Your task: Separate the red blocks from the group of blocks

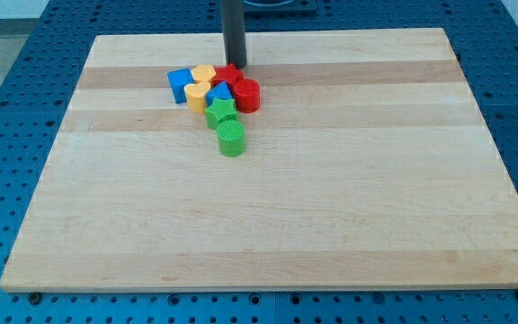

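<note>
A tight group of blocks sits on the wooden board near the view's top, left of centre. A red cylinder is at the group's right side. A second red block, shape unclear, is at the group's top. My tip stands just behind that red block, touching or nearly touching it. Also in the group are a blue block at the left, a yellow block, a yellow heart, a small blue block, a green star-like block and a green cylinder at the bottom.
The board lies on a blue perforated table. The board's top edge runs close behind my tip.
</note>
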Robot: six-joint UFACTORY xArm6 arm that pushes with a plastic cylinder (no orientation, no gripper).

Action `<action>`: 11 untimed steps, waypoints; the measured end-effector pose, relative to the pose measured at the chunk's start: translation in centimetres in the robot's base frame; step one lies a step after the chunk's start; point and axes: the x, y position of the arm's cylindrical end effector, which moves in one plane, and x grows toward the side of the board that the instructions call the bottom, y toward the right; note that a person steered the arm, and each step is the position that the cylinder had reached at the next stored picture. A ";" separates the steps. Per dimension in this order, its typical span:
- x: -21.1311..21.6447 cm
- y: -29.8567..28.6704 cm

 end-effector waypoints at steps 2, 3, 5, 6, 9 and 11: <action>-0.7 -7.6; -0.7 -8.2; 0.4 -5.8; 2.0 -2.5; 9.8 4.5; 13.4 10.8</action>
